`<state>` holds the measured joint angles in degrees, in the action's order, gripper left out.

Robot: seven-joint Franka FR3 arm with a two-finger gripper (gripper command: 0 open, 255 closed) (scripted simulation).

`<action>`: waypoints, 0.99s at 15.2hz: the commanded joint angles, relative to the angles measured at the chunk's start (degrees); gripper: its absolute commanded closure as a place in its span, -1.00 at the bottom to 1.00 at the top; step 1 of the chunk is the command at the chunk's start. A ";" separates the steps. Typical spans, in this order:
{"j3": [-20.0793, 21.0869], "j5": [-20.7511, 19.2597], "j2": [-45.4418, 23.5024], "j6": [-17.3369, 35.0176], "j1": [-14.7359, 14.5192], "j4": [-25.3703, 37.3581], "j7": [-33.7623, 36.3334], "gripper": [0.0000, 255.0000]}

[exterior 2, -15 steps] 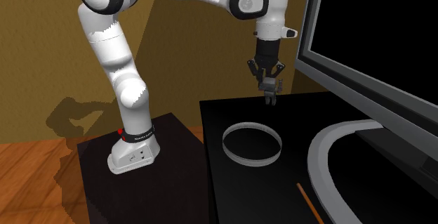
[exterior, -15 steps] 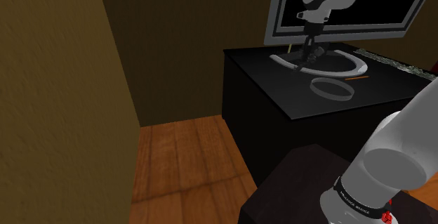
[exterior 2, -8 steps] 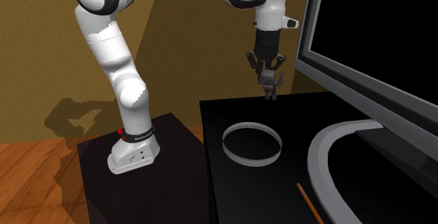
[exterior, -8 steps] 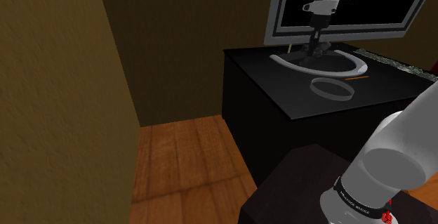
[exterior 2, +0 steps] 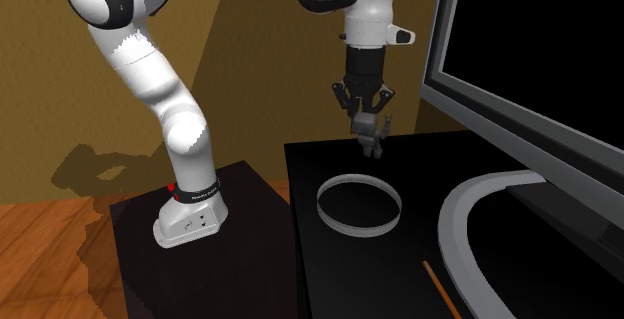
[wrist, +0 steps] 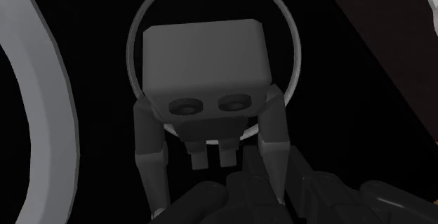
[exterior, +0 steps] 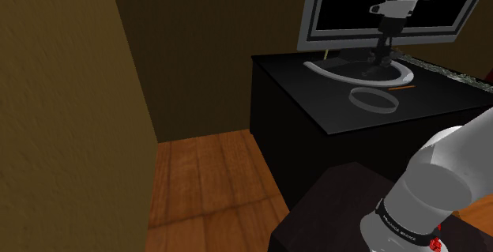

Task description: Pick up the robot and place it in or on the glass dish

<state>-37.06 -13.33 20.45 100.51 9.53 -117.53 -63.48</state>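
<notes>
1. Robot figure (wrist: pixel 203 61), a small grey toy with a boxy head and two round eyes, is clamped by an arm in the hand (exterior 2: pixel 369 135). It hangs in the air, clear of the black worktop (exterior 2: pixel 330 287).
2. The glass dish (exterior 2: pixel 360 231), a low clear ring, sits on the worktop beneath the hand. In the wrist view its rim frames the figure's head, so the toy looks to be roughly over the dish, though a little off its centre.
3. As I judge it, the pick-up is done and the carry is near its end. The placing is not yet done.
4. The next move calls for a small sideways correction to centre the figure over the ring. A straight descent should then bring the figure inside the rim, and only then should the fingers part.
5. The curved grey foot of the monitor (exterior 2: pixel 470 217) lies near the dish, and the dish's wall is low and thin. Coming down on the rim could tip the figure or shove the dish aside.
</notes>
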 commanded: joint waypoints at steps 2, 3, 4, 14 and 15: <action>-1.49 -1.90 2.51 -1.17 1.77 -0.60 -2.77 1.00; -1.62 -1.99 2.53 -0.41 1.82 -1.38 -2.72 1.00; -1.75 -2.08 2.54 0.35 1.86 -2.14 -2.67 1.00; -3.40 -2.70 1.78 8.08 2.15 -9.12 -2.48 1.00; -3.60 -2.74 1.62 8.87 2.16 -9.76 -2.49 1.00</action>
<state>-40.37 -16.01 22.26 108.48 11.66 -126.61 -65.87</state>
